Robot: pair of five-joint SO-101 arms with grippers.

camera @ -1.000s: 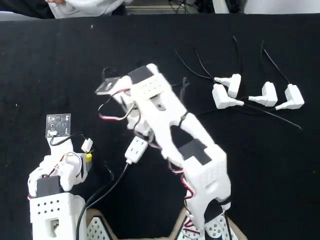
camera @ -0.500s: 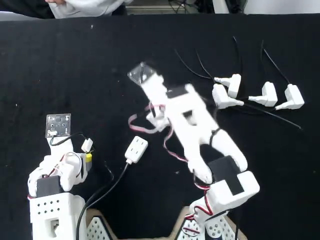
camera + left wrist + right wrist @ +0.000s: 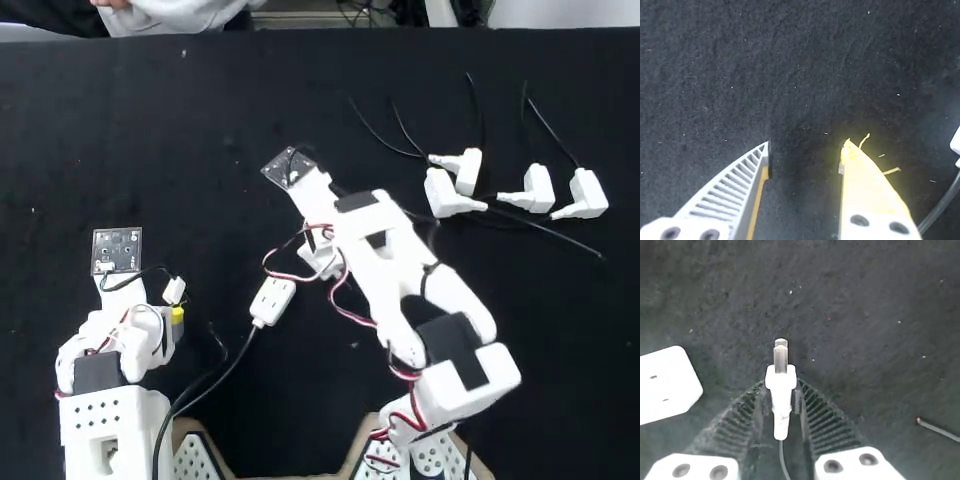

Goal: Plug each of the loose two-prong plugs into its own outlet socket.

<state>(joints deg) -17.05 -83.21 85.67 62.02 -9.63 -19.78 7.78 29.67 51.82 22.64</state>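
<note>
At the left, our left arm (image 3: 105,375) sits folded near its base. The left pincer (image 3: 805,150) hangs released, its fingers spread over bare black tabletop (image 3: 120,120) and holding nothing.

Next along lies the white outlet block (image 3: 272,298), flat on the tabletop with its slotted face up. Its long axis runs on a diagonal: the black cord (image 3: 215,372) leaves the end nearer the arm bases, and the free end points away and to the right.

Just right of the block, our right arm (image 3: 400,270) stretches out over the tabletop, with its wrist farther from the bases than the block is. The right pincer (image 3: 780,390) is clenched on a white two-prong plug (image 3: 781,375). It grips the plug by its body, and the prongs stick out past the fingertips along the pincer's own line.

As we judge it, the coming move turns on this: the prongs aim at bare tabletop, while the outlet block lies off to one side of that line, not touching the plug. We would need to bring the plug back toward the bases and leftward, then turn it so the prongs meet a pair of slots squarely. The right arm is much the nearer to the block.

Far to the right, four loose plugs (image 3: 537,188) lie in a row, well apart from both pincers, their thin black leads trailing away.
</note>
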